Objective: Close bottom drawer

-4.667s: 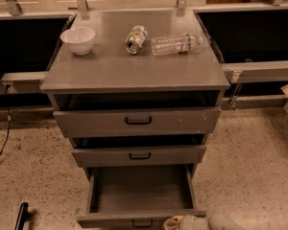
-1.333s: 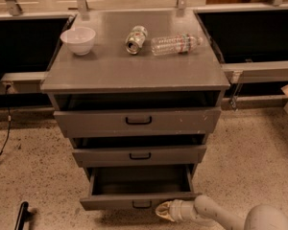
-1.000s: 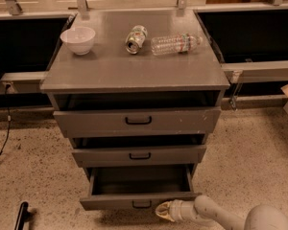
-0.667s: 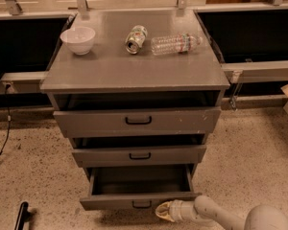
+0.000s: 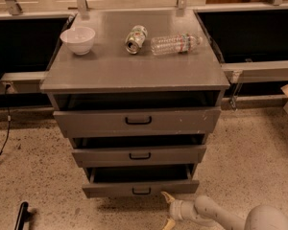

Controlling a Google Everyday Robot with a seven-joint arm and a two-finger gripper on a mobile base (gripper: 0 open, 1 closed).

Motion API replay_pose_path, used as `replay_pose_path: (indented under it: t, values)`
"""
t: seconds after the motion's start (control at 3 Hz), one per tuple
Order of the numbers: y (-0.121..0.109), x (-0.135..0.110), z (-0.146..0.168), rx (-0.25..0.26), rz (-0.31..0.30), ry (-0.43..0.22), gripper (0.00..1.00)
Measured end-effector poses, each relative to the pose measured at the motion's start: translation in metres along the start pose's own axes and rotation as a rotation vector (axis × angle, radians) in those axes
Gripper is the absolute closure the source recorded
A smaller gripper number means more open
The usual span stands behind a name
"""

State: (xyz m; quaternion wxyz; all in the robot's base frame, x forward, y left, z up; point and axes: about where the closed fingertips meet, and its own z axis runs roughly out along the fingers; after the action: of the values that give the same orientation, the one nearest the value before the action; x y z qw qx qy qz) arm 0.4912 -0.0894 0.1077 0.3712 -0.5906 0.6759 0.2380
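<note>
The bottom drawer (image 5: 140, 188) is the narrowest of three grey drawers, with a small black bar handle (image 5: 141, 191). It stands out only a little, showing a thin dark strip of its inside. My gripper (image 5: 167, 210) is low on the floor side, just in front of and below the drawer's front, right of the handle. Its two yellowish fingertips (image 5: 166, 196) are spread apart and hold nothing. The upper fingertip is close to the panel's lower edge; I cannot tell if it touches.
The middle drawer (image 5: 139, 155) and top drawer (image 5: 137, 121) also stand slightly out. On the cabinet top (image 5: 105, 71) are a white bowl (image 5: 78, 39), a tipped can (image 5: 135, 39) and a lying plastic bottle (image 5: 175, 43). Speckled floor lies either side.
The bottom drawer has slid further into the cabinet, with far less of its inside showing. My gripper is now off the front panel, with its fingertips spread.
</note>
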Motion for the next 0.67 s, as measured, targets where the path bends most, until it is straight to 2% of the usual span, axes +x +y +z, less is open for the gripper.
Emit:
replay_pose_path:
  t: [0.33, 0.67]
  values:
    - [0.0012, -0.0009, 0.0026, -0.012, 0.000, 0.008, 0.00]
    - [0.0012, -0.0009, 0.0026, -0.012, 0.000, 0.008, 0.18]
